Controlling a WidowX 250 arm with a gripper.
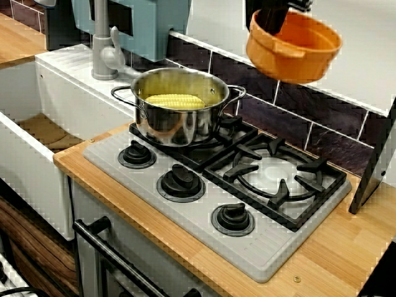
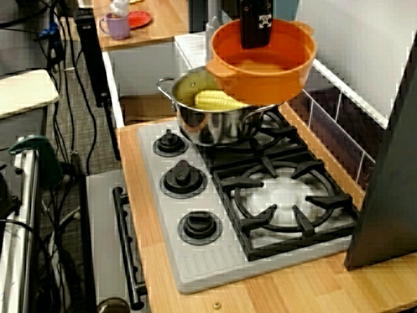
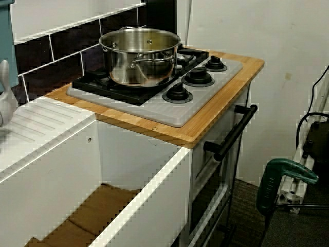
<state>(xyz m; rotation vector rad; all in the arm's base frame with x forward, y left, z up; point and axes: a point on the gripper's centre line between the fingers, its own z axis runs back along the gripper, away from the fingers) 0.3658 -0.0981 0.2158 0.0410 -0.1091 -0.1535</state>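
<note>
- View facing the tiled wall: the pincer (image 1: 270, 23) pinches the rim of an orange bowl (image 1: 303, 52), which hangs tilted in mid-air, up and right of the steel pot (image 1: 179, 117). This looks like a carry.
- View along the stove: a corn cob (image 2: 218, 100) lies in the pot. Any lowering calls for clearing the pot's rim.
- View from the sink: only the pot shows, standing on the stove (image 3: 169, 105).

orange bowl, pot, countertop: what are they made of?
The orange bowl looks like plastic: matte, uniform colour, moulded lug handles. The pot looks like stainless steel: polished, with mirror-like reflections. The countertop is wood or wood-look laminate: plank grain shows, but I cannot tell which.
</note>
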